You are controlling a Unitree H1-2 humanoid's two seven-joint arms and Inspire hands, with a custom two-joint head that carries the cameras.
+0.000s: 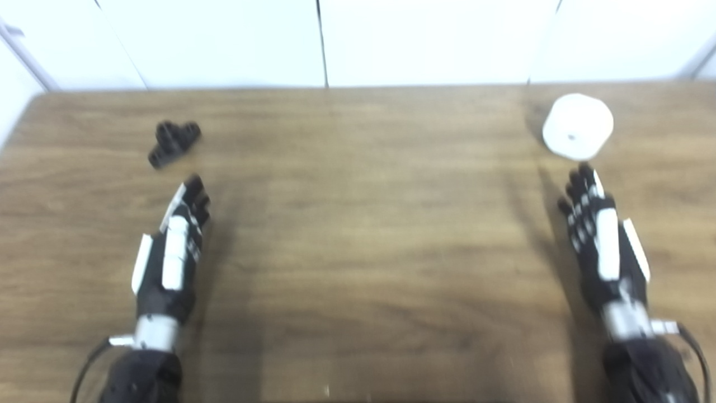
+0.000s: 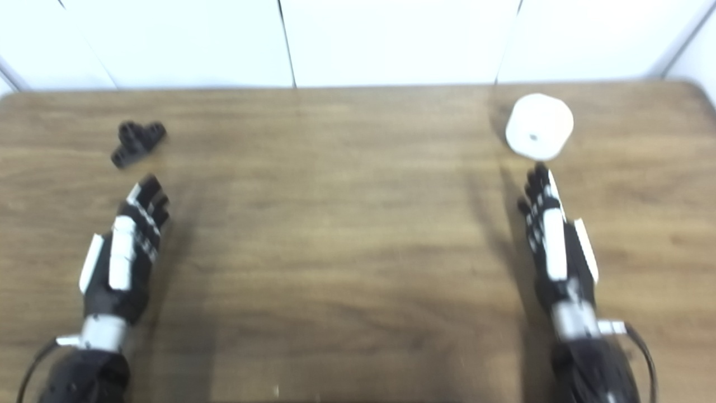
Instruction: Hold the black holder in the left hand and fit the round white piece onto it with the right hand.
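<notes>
On the far left of the counter (image 1: pixel 358 252) the black holder (image 1: pixel 173 143) lay with its long axis slanting up to the right. The left hand (image 1: pixel 174 246) sat just short of it, fingers straight, holding nothing. Far right, the white piece (image 1: pixel 577 126) lay just beyond the fingertips of the empty, outstretched right hand (image 1: pixel 598 240).

Bright, even light; both views softly blurred. Soft shadows on the table (image 1: pixel 358 252); white wall (image 1: pixel 224 39) overexposed.
</notes>
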